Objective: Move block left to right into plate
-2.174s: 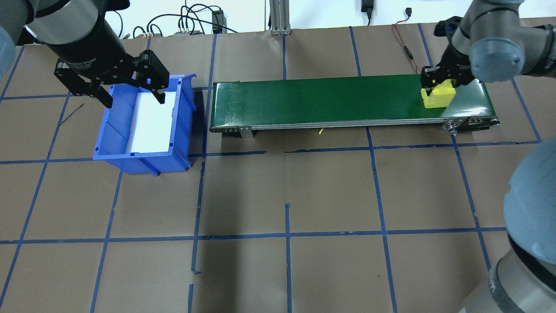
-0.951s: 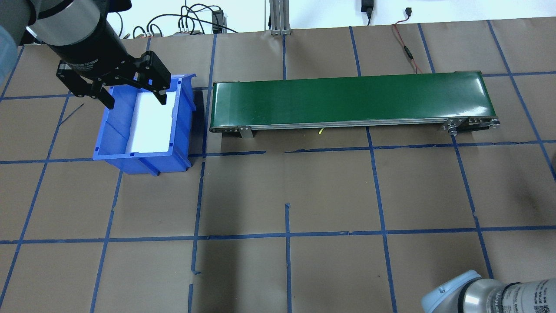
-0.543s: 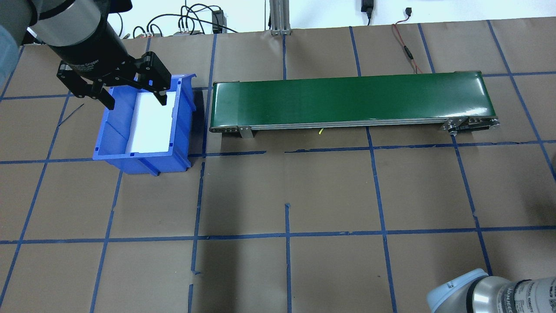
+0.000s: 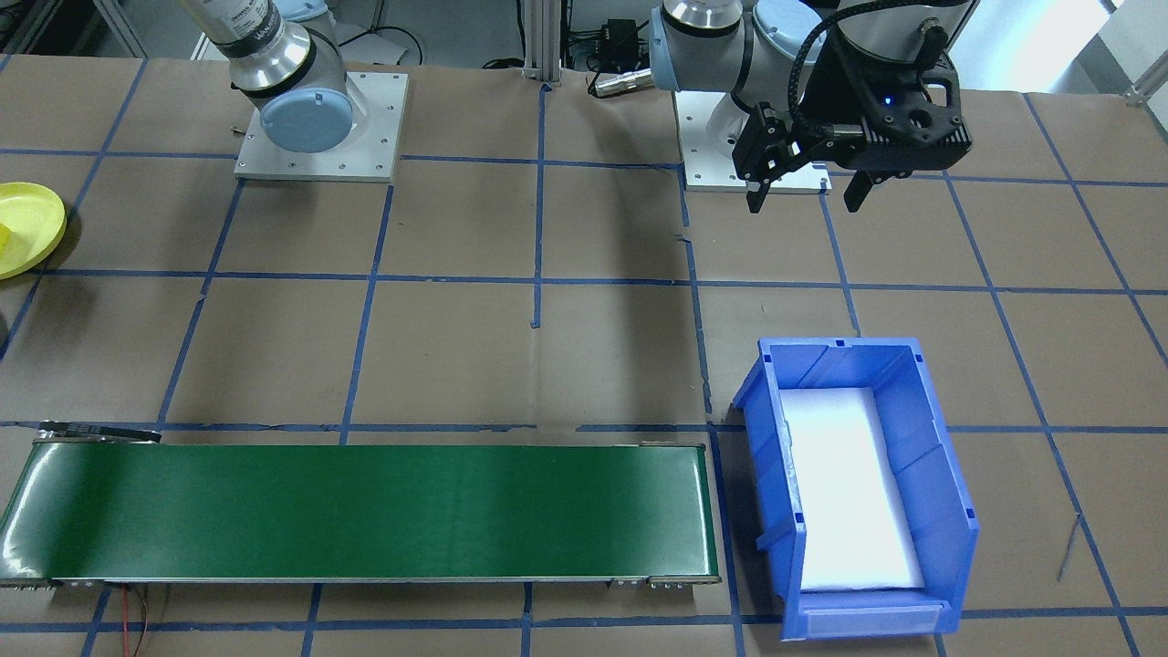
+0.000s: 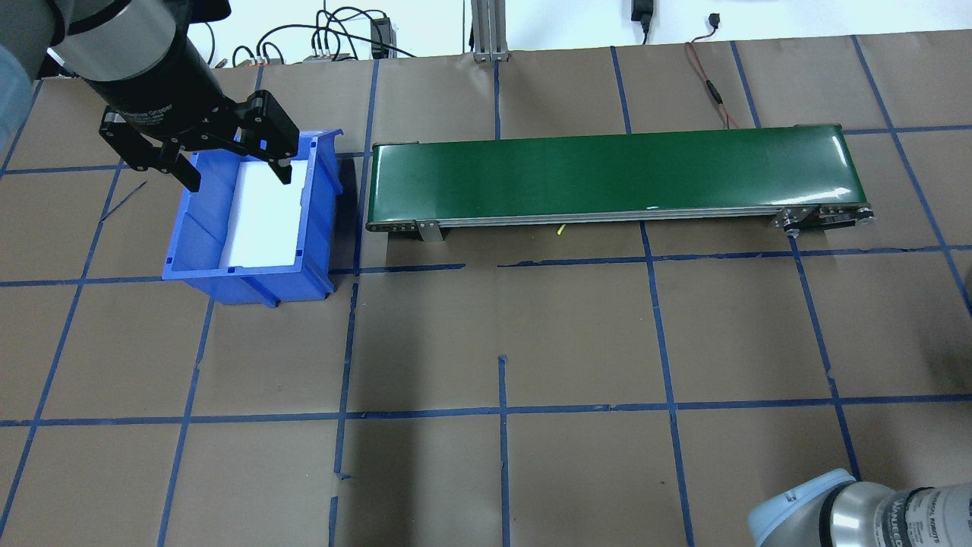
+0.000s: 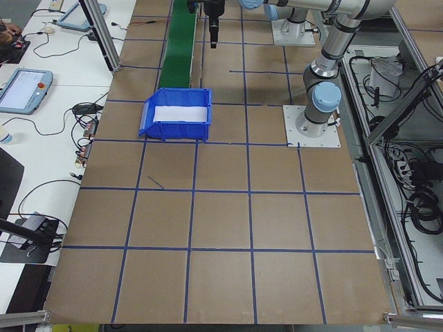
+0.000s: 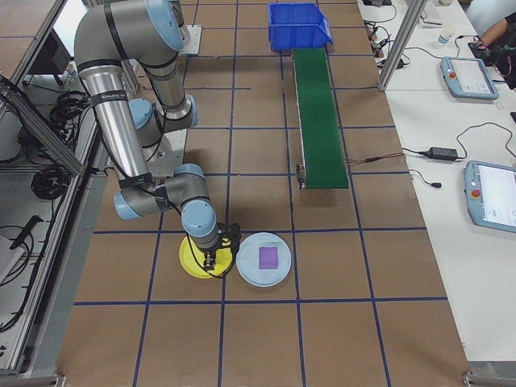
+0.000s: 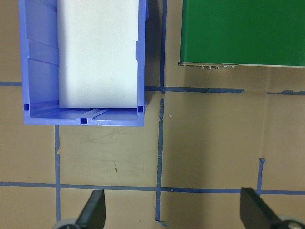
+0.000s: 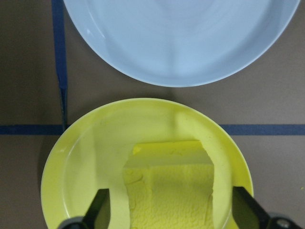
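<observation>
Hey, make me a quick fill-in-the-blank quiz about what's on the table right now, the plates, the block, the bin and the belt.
1. The yellow block sits over the small round plastic plate coloured ____.
2. Beside that plate lies a pale blue round plate carrying a ____ square.
3. The blue rectangular plastic bin has a ____ liner.
4. The long green conveyor belt carries ____ blocks.

Missing words: yellow; purple; white; no

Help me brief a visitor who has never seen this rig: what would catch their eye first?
Probably the long green conveyor belt across the table, with the blue bin at its end off to one side of the open left gripper. At the far end, a yellow block sits over the yellow plate, between the right gripper's fingers.
</observation>
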